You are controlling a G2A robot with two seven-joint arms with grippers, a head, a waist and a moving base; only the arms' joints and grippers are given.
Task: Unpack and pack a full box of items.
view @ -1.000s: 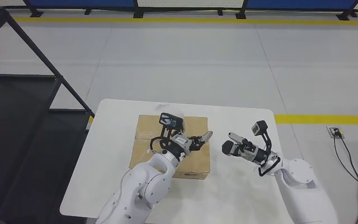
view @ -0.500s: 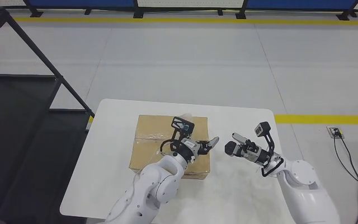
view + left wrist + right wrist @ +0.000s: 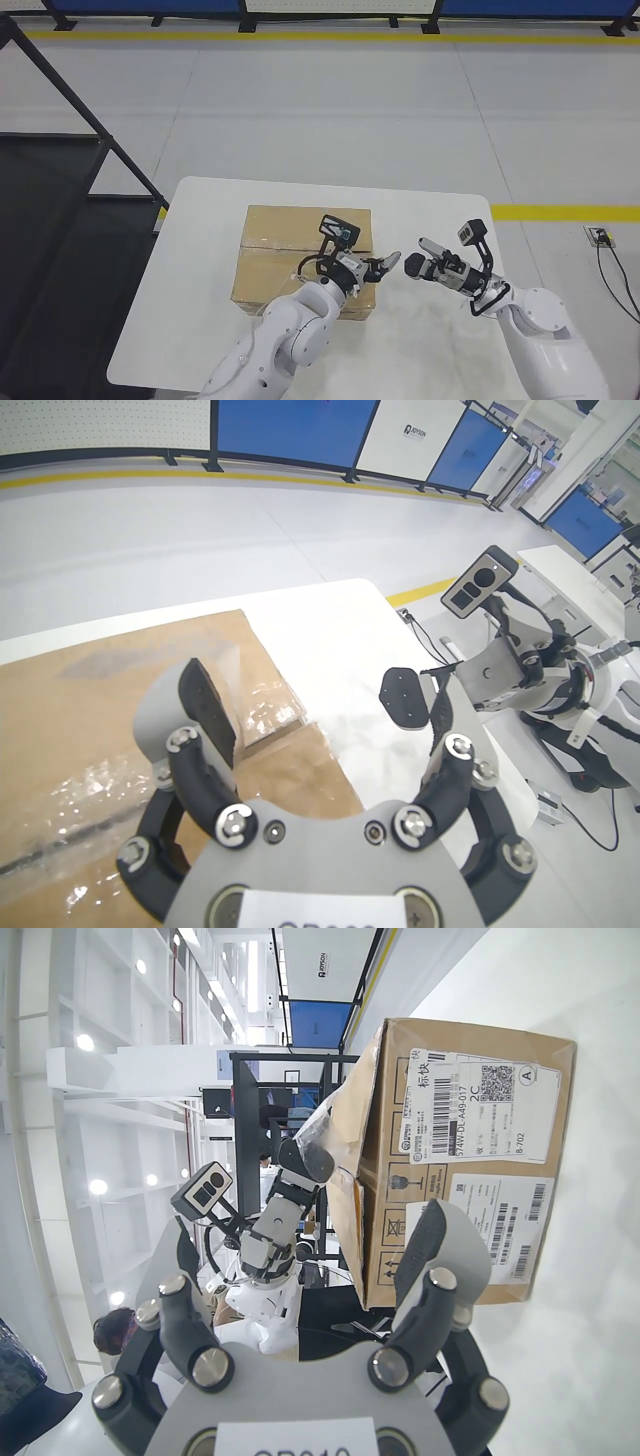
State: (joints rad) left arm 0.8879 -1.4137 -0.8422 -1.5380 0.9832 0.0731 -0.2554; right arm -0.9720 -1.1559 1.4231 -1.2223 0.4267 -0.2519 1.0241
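Cardboard box (image 3: 290, 262) with clear tape along its top seam sits on the white tabletop (image 3: 190, 300). Left gripper (image 3: 380, 265) hovers at the box's edge nearest the other arm, jaws spread wide and empty. Right gripper (image 3: 416, 256) faces it just beside the box, jaws likewise wide apart, holding nothing.

A flat white table with round corners (image 3: 190, 300) stands on a shiny, pale grey floor (image 3: 320, 110). A long yellow line painted on the floor (image 3: 300, 36) runs along the far side. Just behind it is a row of blue wall boards on black feet (image 3: 140, 6). A white board full of little holes (image 3: 100, 422) stands in that row too. A short yellow stripe (image 3: 565, 212) lies on the floor beside the table. Near it is a small white floor plug (image 3: 597, 236) with a thin black cord (image 3: 611, 270). A tall black metal frame (image 3: 75, 100) stands on the table's other side.
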